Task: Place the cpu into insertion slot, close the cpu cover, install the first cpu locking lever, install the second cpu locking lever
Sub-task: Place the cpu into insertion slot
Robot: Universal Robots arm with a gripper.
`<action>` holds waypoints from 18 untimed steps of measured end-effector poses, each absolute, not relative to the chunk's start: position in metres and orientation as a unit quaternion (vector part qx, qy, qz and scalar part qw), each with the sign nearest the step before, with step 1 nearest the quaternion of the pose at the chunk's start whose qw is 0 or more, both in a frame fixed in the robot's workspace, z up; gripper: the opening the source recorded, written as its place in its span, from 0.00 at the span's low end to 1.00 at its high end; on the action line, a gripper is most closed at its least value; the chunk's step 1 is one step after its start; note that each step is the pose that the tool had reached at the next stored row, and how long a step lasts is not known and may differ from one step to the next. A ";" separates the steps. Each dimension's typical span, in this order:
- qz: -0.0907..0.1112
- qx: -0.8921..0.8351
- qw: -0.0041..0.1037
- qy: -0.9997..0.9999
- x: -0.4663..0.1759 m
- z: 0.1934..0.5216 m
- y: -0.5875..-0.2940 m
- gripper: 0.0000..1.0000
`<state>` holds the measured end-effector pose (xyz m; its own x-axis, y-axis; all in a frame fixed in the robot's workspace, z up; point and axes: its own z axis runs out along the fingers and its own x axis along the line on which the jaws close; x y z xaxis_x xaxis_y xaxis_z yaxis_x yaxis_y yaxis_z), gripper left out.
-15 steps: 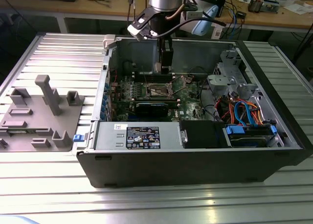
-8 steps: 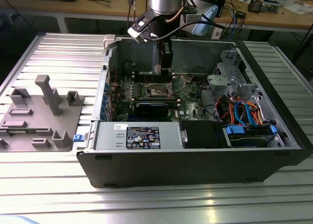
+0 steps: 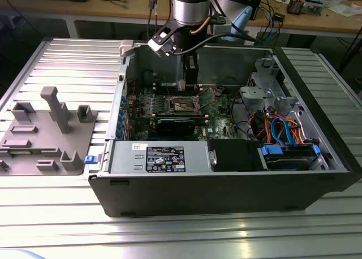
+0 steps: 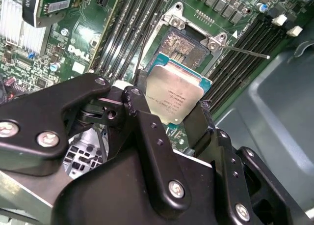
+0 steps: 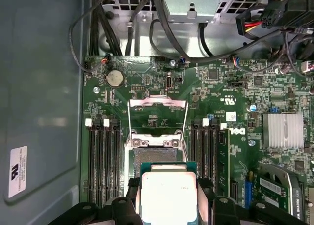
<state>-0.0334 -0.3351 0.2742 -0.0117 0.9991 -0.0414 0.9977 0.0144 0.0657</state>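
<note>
My gripper is shut on the cpu, a small square chip with a dull silver top, gripped by two opposite edges between black fingers. In both wrist views it hangs just above the motherboard, partly over the open insertion slot and apart from it. The slot's contact field lies bare. The cpu cover, a thin silvery frame, stands swung open beyond the slot. A thin locking lever sticks out to one side. In the exterior view the gripper reaches down into the computer case over the socket.
Memory slots flank the socket on both sides. A finned heatsink and cable bundles sit nearby. The case wall rises close beside the board. A grey fixture tray lies on the table at the exterior view's left.
</note>
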 end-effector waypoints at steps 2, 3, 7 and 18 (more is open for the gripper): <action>0.009 0.702 0.038 0.711 -0.033 0.271 -0.335 0.54; 0.009 0.702 0.038 0.711 -0.033 0.269 -0.335 0.54; 0.009 0.702 0.038 0.711 -0.033 0.265 -0.335 0.54; 0.009 0.702 0.040 0.711 -0.033 0.250 -0.335 0.54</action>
<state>-0.0334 -0.3348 0.2497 -0.0113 0.9990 -0.0443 0.9975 0.0144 0.0693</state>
